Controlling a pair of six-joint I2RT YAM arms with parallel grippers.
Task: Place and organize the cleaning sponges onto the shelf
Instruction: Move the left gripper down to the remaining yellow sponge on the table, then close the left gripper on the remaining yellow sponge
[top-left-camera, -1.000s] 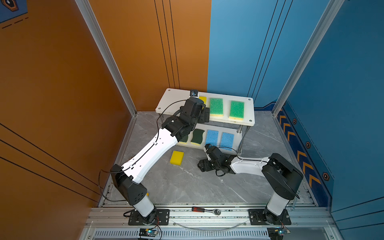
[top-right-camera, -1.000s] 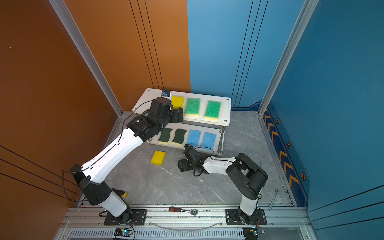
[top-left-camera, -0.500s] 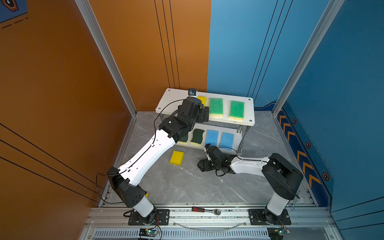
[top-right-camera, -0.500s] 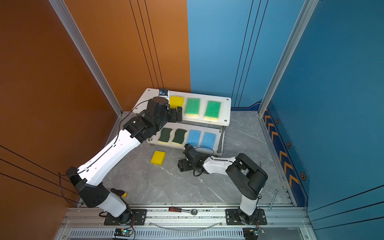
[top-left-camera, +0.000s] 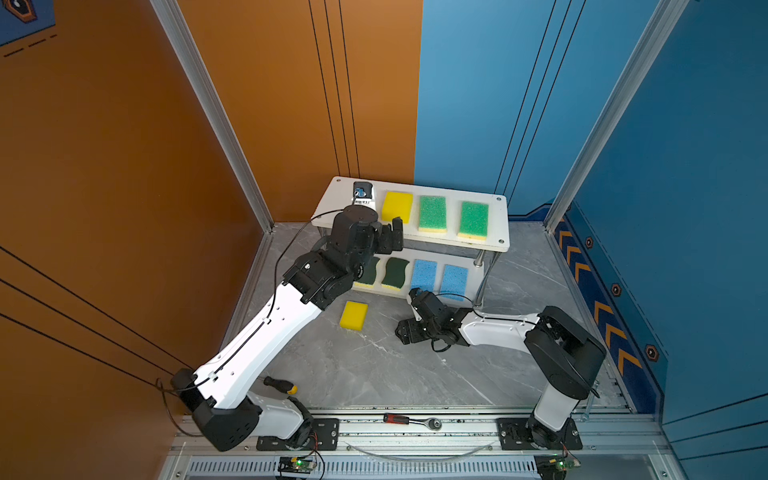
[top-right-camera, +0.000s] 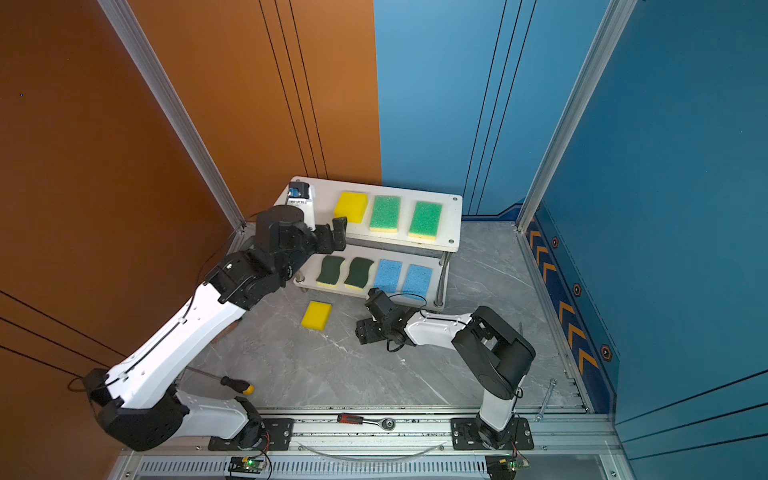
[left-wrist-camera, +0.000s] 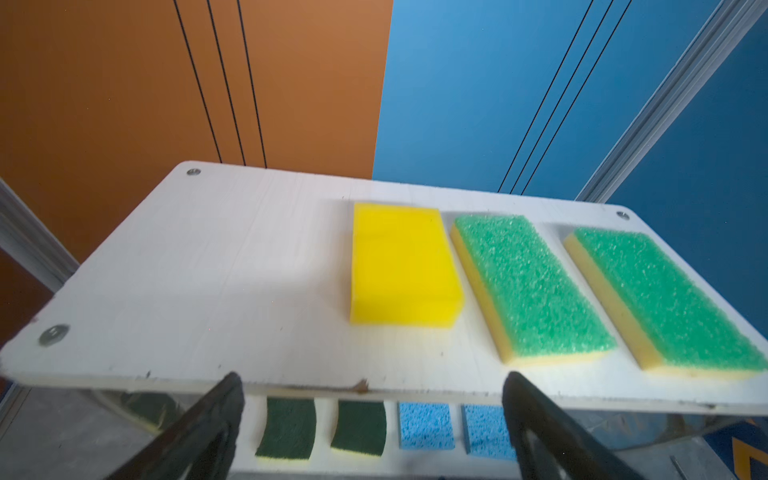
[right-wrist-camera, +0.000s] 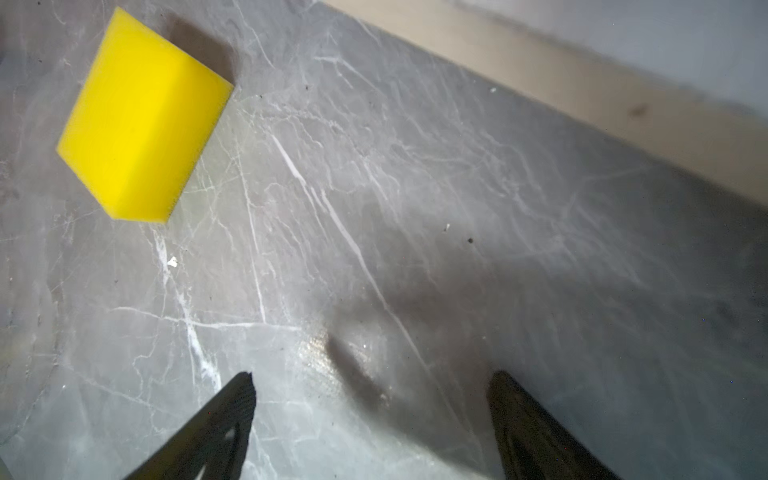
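Note:
The shelf (top-left-camera: 454, 199) (top-right-camera: 451, 220) (left-wrist-camera: 208, 270) stands against the back walls. On its top board lie a plain yellow sponge (top-left-camera: 397, 206) (left-wrist-camera: 401, 266) and two light-green-topped sponges (top-left-camera: 432, 213) (top-left-camera: 473, 220). The lower board holds two dark-green sponges (top-right-camera: 330, 271) (top-right-camera: 359, 273) and two blue ones (top-left-camera: 424, 275) (top-left-camera: 454, 281). Another yellow sponge (top-left-camera: 353, 315) (right-wrist-camera: 141, 120) lies on the floor in front. My left gripper (top-left-camera: 390, 237) (left-wrist-camera: 372, 380) is open and empty at the top board's front edge, just short of the yellow sponge. My right gripper (top-left-camera: 405, 332) (right-wrist-camera: 372, 375) is open, low over bare floor to the right of the loose sponge.
A screwdriver (top-left-camera: 280, 385) with a black and yellow handle lies by the left arm's base. A red-handled ratchet (top-left-camera: 411, 419) rests on the front rail. Orange and blue walls close in behind the shelf. A metal post (top-left-camera: 480, 259) joins the boards at the right front.
My left gripper has drawn back from over the yellow sponge on the top board, which now shows whole and lies free. The right arm has not moved.

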